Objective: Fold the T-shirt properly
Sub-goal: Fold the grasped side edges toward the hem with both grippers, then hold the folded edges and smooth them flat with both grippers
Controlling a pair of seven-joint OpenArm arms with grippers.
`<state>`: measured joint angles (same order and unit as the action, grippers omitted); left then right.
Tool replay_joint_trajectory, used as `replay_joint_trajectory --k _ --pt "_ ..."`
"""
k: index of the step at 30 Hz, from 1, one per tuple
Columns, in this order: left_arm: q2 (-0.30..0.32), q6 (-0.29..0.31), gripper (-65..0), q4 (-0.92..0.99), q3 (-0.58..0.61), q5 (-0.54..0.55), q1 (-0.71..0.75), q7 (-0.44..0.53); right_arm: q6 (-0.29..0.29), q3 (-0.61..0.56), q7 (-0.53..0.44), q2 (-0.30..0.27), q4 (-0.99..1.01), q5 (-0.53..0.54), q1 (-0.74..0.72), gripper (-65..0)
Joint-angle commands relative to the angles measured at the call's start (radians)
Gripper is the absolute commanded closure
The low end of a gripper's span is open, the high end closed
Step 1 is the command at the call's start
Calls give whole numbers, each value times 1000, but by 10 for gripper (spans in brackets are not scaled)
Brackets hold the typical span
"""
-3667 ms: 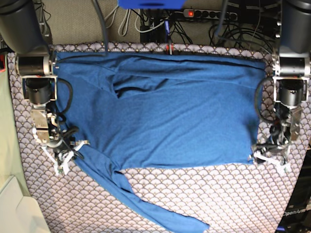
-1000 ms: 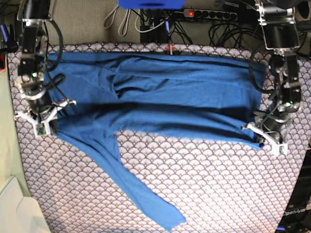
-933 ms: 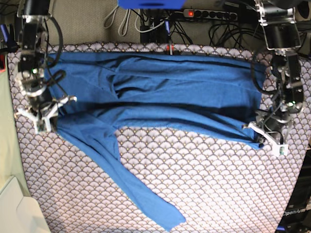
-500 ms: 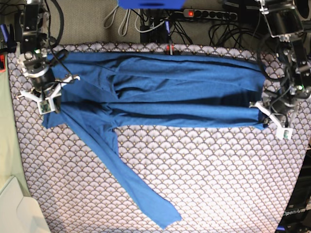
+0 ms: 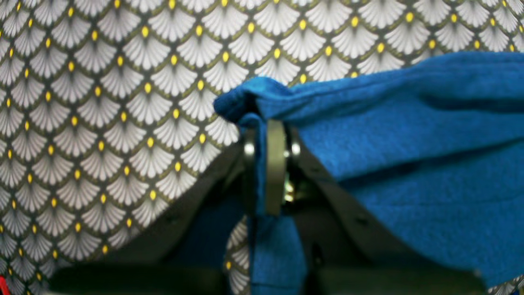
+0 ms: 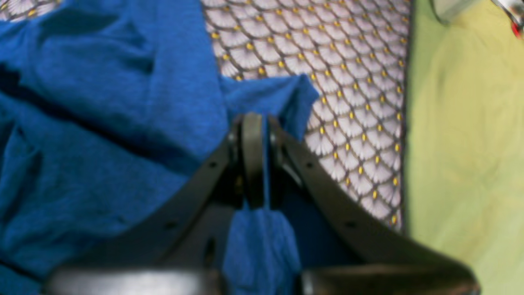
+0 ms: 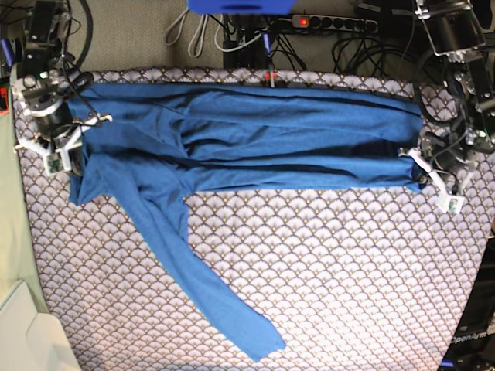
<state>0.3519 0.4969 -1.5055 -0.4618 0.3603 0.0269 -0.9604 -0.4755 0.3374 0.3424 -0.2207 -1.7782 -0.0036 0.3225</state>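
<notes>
Nowhere legible writing on T-shirt [image 7: 255,147]

Surface: a table covered by a scallop-patterned grey-white tablecloth [image 7: 332,270].
Lying on it: the T-shirt [image 7: 255,147], spread across the far half, one sleeve trailed toward the near edge.

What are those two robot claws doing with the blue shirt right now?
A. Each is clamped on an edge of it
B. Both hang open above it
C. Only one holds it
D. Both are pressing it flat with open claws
A: the left gripper and the right gripper are each shut with T-shirt fabric pinched between the jaws.
</notes>
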Motion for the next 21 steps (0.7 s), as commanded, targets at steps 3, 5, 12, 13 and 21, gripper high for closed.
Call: replay_joint_trajectory --k 3,5,12,13,21 --pt "16 -1 -5 -17 -5 7 -17 21 -53 4 -24 -3 -15 4 -6 -15" --pt "16 -1 -5 -16 -5 7 -18 21 -61 4 -24 16 -13 4 -15 -15" --pt "17 -1 -5 -16 -5 7 -20 21 -61 -45 65 16 33 3 -104 -149" --pt "17 -1 -5 -16 -4 7 -20 21 -61 -47 90 14 59 3 -133 -190" --pt "14 -2 -5 -16 -1 7 -35 22 -64 -70 125 -38 216 3 -244 -310"
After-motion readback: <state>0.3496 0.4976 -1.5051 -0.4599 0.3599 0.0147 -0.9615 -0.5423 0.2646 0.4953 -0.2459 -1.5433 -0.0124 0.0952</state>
